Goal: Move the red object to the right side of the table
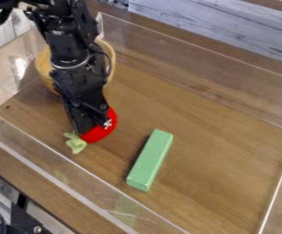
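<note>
The red object (100,132), a small strawberry-like toy with a light green leafy stem (76,143), rests on the dark wood table (217,123) left of centre. My gripper (91,123) points straight down over it, and its black fingers are shut on the red object's top. The fingers hide the toy's upper part. The toy looks level with the tabletop or barely above it.
A wooden bowl (46,66) stands behind the arm at the left. A long green block (150,158) lies to the right of the toy. Low clear acrylic walls (58,169) edge the table. Bare tabletop stretches to the right.
</note>
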Controlling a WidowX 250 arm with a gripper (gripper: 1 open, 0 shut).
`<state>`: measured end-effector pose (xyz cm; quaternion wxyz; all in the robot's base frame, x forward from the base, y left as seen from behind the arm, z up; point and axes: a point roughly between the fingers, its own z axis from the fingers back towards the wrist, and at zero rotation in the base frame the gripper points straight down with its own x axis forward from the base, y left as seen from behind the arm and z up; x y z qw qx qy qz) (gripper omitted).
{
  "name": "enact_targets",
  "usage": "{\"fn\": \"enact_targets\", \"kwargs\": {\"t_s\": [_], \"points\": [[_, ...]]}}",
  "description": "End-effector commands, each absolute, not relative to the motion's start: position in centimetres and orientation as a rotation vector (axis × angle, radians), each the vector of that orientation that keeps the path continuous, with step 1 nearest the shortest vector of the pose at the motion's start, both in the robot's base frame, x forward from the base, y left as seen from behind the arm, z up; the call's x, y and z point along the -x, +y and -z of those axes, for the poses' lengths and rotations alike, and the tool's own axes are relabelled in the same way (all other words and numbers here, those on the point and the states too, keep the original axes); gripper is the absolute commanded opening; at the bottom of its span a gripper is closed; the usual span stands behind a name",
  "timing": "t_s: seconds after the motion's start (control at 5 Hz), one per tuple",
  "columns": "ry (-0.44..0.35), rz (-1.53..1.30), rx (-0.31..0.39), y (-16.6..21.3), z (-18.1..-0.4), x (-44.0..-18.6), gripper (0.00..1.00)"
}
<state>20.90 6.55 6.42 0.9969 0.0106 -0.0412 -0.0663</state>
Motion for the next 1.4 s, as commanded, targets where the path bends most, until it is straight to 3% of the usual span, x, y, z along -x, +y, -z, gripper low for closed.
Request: {"fn": "enact_targets", "kwargs": {"t_s": [0.0, 0.2, 0.4, 1.0, 1.2], "points": [[-0.140, 0.055, -0.066, 6.4, -10.1, -22.1, 0.00], [-0.154, -0.013, -0.070, 4.6, -12.7, -23.5, 0.00], [-0.168, 0.050, -0.034, 1.2, -12.8, -24.9, 0.00], [-0.202, 0.058, 0.057, -8.7, -8.7, -28.7, 0.00], [-0.215, 0.083, 0.105, -9.2, -8.1, -29.1, 0.00]]}}
